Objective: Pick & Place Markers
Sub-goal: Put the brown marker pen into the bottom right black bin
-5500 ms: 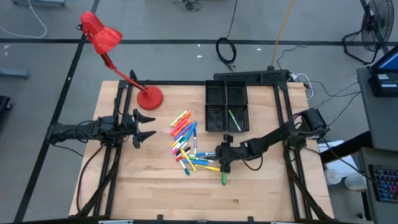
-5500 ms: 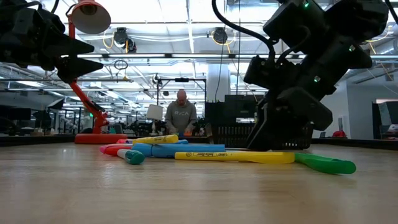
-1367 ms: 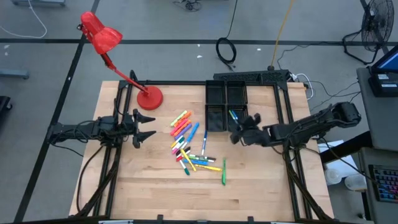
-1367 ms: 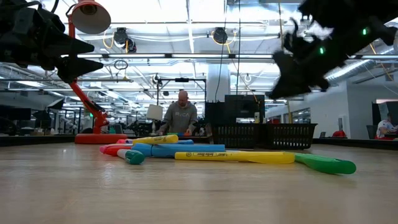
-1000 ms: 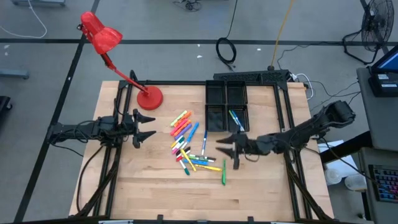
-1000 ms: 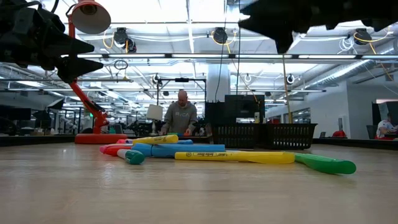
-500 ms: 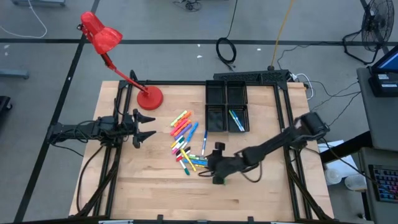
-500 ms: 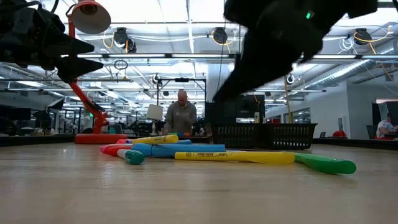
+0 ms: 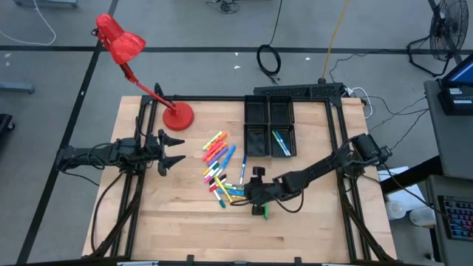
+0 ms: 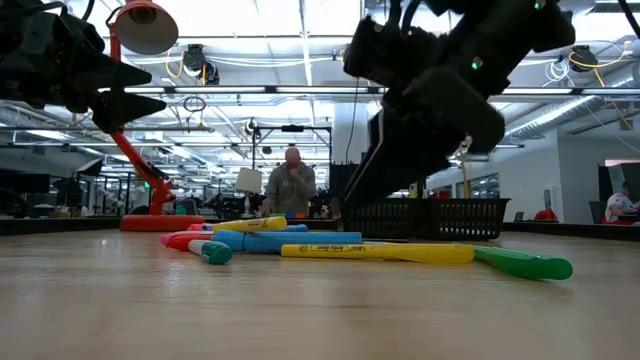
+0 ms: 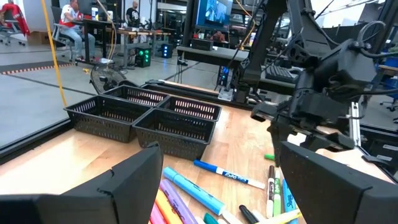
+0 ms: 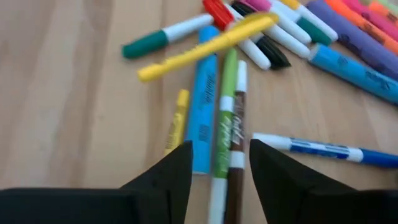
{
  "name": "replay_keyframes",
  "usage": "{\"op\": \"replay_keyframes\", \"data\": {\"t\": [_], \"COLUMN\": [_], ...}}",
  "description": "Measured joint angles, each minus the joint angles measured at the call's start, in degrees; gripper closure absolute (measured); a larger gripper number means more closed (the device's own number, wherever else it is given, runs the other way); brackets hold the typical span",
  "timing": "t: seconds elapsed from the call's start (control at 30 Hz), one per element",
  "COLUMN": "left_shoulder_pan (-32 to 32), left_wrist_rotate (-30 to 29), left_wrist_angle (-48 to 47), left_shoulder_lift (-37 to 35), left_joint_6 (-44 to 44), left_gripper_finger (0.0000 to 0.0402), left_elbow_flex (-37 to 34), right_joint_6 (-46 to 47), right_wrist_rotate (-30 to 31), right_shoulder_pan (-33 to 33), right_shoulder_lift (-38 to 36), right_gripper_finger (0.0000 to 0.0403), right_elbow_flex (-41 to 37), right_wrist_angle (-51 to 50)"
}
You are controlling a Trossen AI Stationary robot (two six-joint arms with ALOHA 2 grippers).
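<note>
The right gripper (image 9: 256,198) hangs low over the near end of the loose pile of markers (image 9: 222,168) on the wooden table (image 9: 170,229), pointing down at them. In the right wrist view its two dark fingers (image 12: 163,180) stand apart with nothing between them; under the gap lie a light-green marker (image 12: 224,118) and a brown-and-white one (image 12: 237,127), side by side, with a blue marker (image 12: 204,112) just beside them and a long yellow marker (image 12: 208,46) crossing their far ends. Print runs along the blue, green and brown barrels, but it is too blurred to read, and no brand can be made out. The black tray (image 9: 270,125) sits at the far side of the table, close beside the pile; at least two markers, bluish and greenish as far as can be told, lie in its near right compartment. The left gripper (image 9: 171,151) waits at the table's left side, its fingers (image 11: 118,186) spread wide and empty. A red lamp (image 9: 118,44) stands at the far left corner.
</note>
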Motion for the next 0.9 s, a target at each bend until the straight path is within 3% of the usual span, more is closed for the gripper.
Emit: {"op": "replay_keyframes", "data": {"t": [0.6,0.9], "left_shoulder_pan": [0.02,0.01], "left_wrist_rotate": [0.00,0.00], "left_wrist_angle": [0.00,0.00], "left_shoulder_lift": [0.00,0.00], "left_joint_6": [0.00,0.00], "left_gripper_finger": [0.0078,0.0078], "left_elbow_flex": [0.00,-0.02], "right_joint_6": [4.06,2.59], "right_wrist_rotate": [-0.28,-0.25], "right_shoulder_pan": [-3.77,-3.77], "right_shoulder_lift": [-0.02,-0.15], "right_gripper_finger": [0.0287,0.0320], "right_elbow_flex": [-6.62,-8.10], "right_wrist_angle": [1.08,1.30]}}
